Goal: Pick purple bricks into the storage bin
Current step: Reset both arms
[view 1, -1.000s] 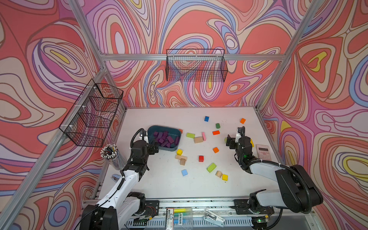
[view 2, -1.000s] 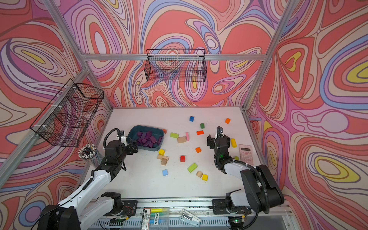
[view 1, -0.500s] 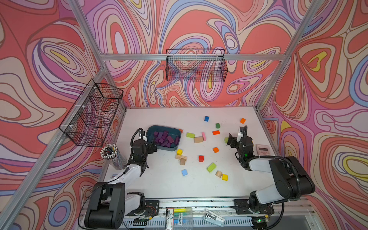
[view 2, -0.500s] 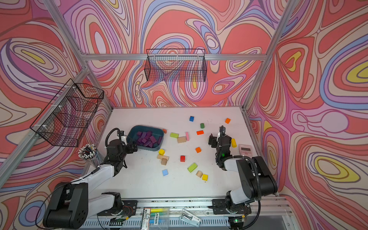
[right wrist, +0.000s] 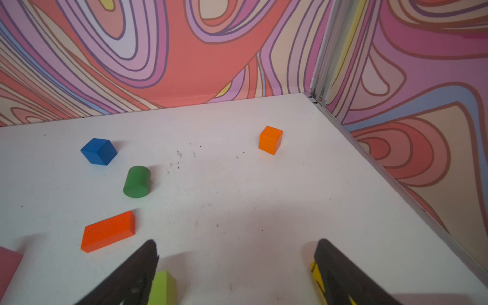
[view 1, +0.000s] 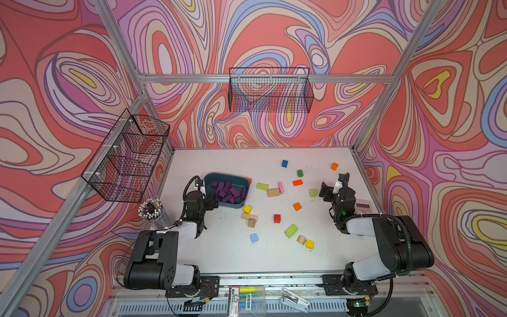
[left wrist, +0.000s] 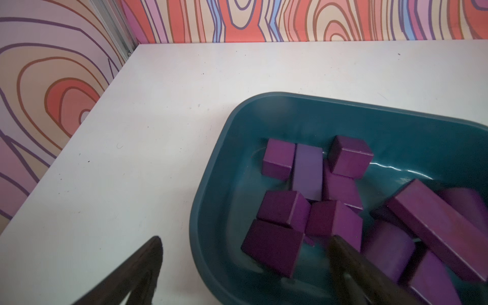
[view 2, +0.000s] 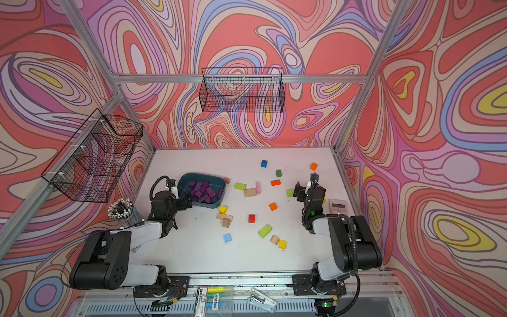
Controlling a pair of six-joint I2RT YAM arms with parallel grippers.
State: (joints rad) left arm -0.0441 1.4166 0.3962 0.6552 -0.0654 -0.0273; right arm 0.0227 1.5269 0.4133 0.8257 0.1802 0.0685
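Observation:
The storage bin (view 1: pixel 236 206) (view 2: pixel 217 204) (left wrist: pixel 211 184) is a dark teal tray at the left middle of the white table. Several purple bricks (view 1: pixel 229 190) (view 2: pixel 203 190) (left wrist: pixel 285 211) lie piled inside it; I see none outside. My left gripper (view 1: pixel 210 196) (view 2: pixel 182 196) (left wrist: pixel 247 240) hangs open at the bin's near left corner, one finger over the table and the other over the bricks, holding nothing. My right gripper (view 1: pixel 332 185) (view 2: pixel 306 185) (right wrist: pixel 236 243) is open above bare table at the right.
A lime block (view 1: pixel 312 192) (right wrist: pixel 162 287) and a yellow block (right wrist: pixel 315 274) sit just outside the right fingers. Other coloured blocks lie scattered mid-table, such as an orange cuboid (right wrist: pixel 108 231) and green cylinder (right wrist: pixel 136 181). A calculator (view 1: pixel 363 204), pen cup (view 1: pixel 152 210) and wall baskets (view 1: pixel 270 90) border the table.
Both arms still reach forward over the table with elbows raised. The grippers have shifted only slightly and stay open. No brick has moved.

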